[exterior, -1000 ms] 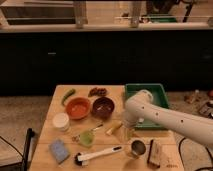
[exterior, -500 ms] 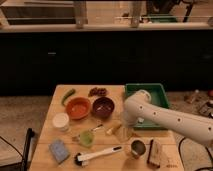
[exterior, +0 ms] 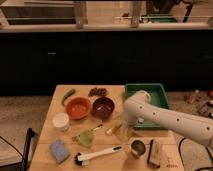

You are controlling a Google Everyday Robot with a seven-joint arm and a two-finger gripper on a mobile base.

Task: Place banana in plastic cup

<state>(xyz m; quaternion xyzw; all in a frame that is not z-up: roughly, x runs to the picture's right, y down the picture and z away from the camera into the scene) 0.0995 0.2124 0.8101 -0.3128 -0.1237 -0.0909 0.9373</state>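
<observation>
Table (exterior: 46, 144): one, pale wood, carrying everything below
Banana (exterior: 113, 129): one, yellow, lying flat on the table in front of the dark red bowl, between the cup and the gripper, outside the cup
Cup (exterior: 86, 138): one, light green, upright, left of the banana and a little nearer the front edge, apart from it
Gripper (exterior: 125, 132): one, pointing down at the table just right of the banana; it is open; whether it touches the banana cannot be told
Arm (exterior: 170, 122): one, white, coming in from the right edge, bending over the front of the tray
Bowls: two, side by side behind the cup and the banana, orange (exterior: 78, 107) on the left, dark red (exterior: 103, 106) on the right
White container (exterior: 60, 121): one, round, left of the cup, in front of the orange bowl
Green vegetable (exterior: 68, 95): one, curved, at the back left
Brown heap (exterior: 97, 92): one, small, behind the dark red bowl; what it is cannot be told
Tray (exterior: 150, 90): one, green, at the back right, partly covered by the arm
Brush (exterior: 98, 155): one, white handle, dark head to the left, lying along the front edge
Metal cup (exterior: 137, 148): one, shiny, upright, right of the brush handle
Sponge (exterior: 59, 150): one, blue, front left corner
Brown block (exterior: 154, 152): one, just right of the metal cup
</observation>
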